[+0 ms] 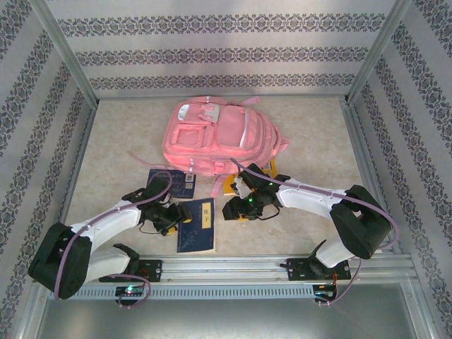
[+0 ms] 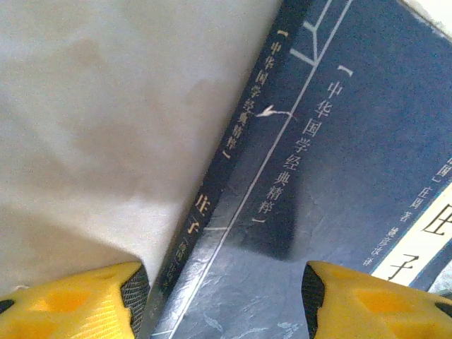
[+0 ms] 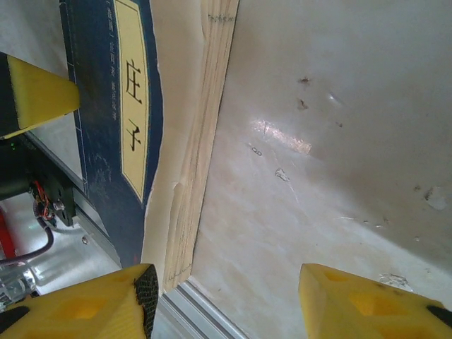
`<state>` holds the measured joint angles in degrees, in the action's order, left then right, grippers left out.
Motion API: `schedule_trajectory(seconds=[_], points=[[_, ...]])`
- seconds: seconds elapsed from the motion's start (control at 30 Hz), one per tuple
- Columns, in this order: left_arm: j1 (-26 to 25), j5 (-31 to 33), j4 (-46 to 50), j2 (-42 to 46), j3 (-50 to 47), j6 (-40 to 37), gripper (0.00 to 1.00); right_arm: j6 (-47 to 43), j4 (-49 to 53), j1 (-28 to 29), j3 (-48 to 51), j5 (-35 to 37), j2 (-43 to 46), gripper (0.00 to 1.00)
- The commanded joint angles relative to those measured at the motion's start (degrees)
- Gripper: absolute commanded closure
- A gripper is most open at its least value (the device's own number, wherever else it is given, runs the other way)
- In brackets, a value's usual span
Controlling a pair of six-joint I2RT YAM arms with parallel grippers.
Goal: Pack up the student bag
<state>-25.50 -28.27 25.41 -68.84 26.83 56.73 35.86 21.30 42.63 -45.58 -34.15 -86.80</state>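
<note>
The student bag (image 1: 212, 138), a big pink backpack, lies flat at the middle back of the table. A dark blue book with a yellow title label (image 1: 198, 224) lies in front of it, between the two arms. My left gripper (image 1: 171, 217) hangs low over this blue book (image 2: 332, 183), open (image 2: 222, 296): one fingertip (image 2: 133, 291) sits off the spine side, the other over the cover. My right gripper (image 1: 236, 203) is on the book's right side and stands open (image 3: 226, 296) over bare table, with the book's page edge (image 3: 201, 141) just to its left.
A second dark blue book (image 1: 171, 183) lies by the bag's near left corner. Something yellow (image 1: 277, 169) pokes out at the bag's near right corner. The metal rail (image 1: 233, 267) runs along the near edge, and patterned walls close in the back and both sides.
</note>
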Motion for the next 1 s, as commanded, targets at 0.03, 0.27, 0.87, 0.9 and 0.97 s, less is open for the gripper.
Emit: schedule_trajectory(seconds=[0.03,0.27,0.87,0.9,0.97], points=[[-4.7,-10.5,-23.4,-6.0,0.0,2.1,0.39,0.6,-1.2,-0.3,0.9,-1.2,-0.4,0.44],[-7.2,-14.8,-31.8,-10.6,2.2,1.8,0.38,1.6,-3.6,-3.2,1.5,-4.2,-2.7,0.43],[-7.2,-7.2,-20.9,0.5,-0.2,-4.9,0.41,-1.2,0.1,-3.5,-1.9,-2.3,-5.2,0.43],[-7.2,-7.3,-20.3,0.0,0.0,-5.4,0.41,-1.0,0.1,-3.8,-1.7,-2.0,-5.1,0.43],[-7.2,-7.2,-19.1,-0.3,0.3,-6.3,0.41,-1.1,0.2,-3.9,-1.6,-2.1,-5.3,0.43]])
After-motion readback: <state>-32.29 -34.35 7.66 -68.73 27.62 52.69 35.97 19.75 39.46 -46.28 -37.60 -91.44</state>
